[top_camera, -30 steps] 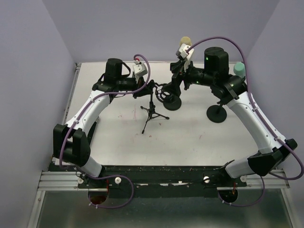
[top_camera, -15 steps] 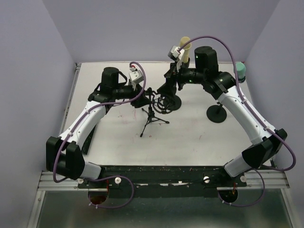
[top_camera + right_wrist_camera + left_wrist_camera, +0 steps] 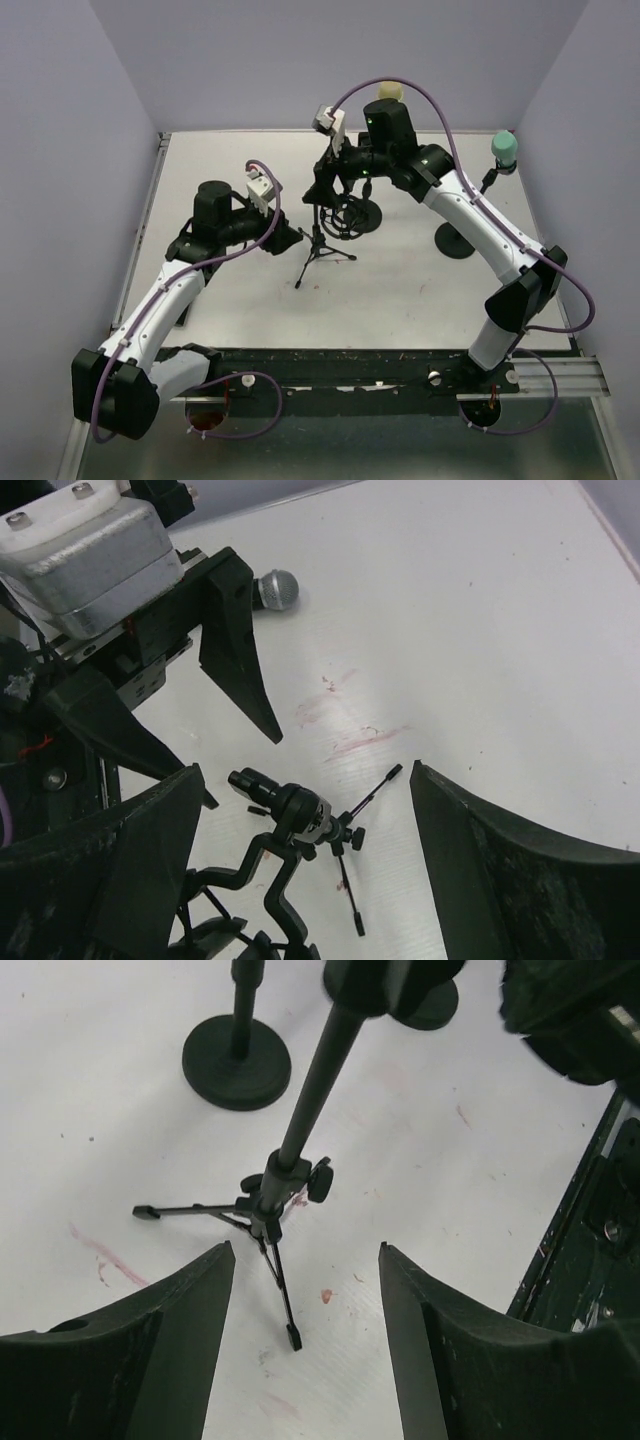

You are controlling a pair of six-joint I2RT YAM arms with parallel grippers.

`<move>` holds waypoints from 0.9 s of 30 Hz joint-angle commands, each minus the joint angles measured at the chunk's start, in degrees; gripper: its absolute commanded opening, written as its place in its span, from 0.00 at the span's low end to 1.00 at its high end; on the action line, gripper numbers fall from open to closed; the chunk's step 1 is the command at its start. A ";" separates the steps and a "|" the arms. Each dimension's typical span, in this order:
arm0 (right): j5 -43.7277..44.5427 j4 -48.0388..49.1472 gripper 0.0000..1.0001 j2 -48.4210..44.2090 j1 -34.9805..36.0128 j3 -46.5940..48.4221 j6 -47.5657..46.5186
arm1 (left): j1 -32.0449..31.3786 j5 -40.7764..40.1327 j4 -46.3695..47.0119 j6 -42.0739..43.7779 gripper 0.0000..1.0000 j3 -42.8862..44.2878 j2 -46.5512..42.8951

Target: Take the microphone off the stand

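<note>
The microphone (image 3: 272,588) shows its silver grille on the white table just beyond my left gripper's fingers (image 3: 236,650); its body is hidden behind them. The small black tripod stand (image 3: 320,248) stands mid-table, its pole (image 3: 300,1130) rising from the leg hub, and its top clip (image 3: 300,815) holds nothing. My left gripper (image 3: 288,240) (image 3: 305,1250) is open and empty, just left of the stand. My right gripper (image 3: 325,185) (image 3: 305,768) hangs open above the stand's top, touching nothing.
A black shock mount (image 3: 347,215) hangs from the tripod's top. Two round-base stands rise at the back: one with a yellowish foam head (image 3: 388,90) and one, base (image 3: 457,240), with a teal head (image 3: 503,148). A round base (image 3: 237,1060) lies just past the tripod.
My left gripper has opened and drawn back toward the near left, away from the stand's top. My right arm has swung left and now hangs over the stand.
</note>
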 commanded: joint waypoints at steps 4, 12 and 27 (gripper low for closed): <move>15.33 1.38 0.87 0.05 4.12 -1.38 2.51 | 0.07 -7.28 7.71 -10.45 0.66 -7.06 -0.83; 39.05 3.94 0.55 -0.92 9.21 -1.29 11.81 | 0.07 -8.69 13.41 -11.16 0.66 -7.50 1.98; 39.19 4.82 0.76 4.72 11.16 14.80 15.10 | -0.28 -5.71 15.34 -6.23 0.64 -7.41 -0.73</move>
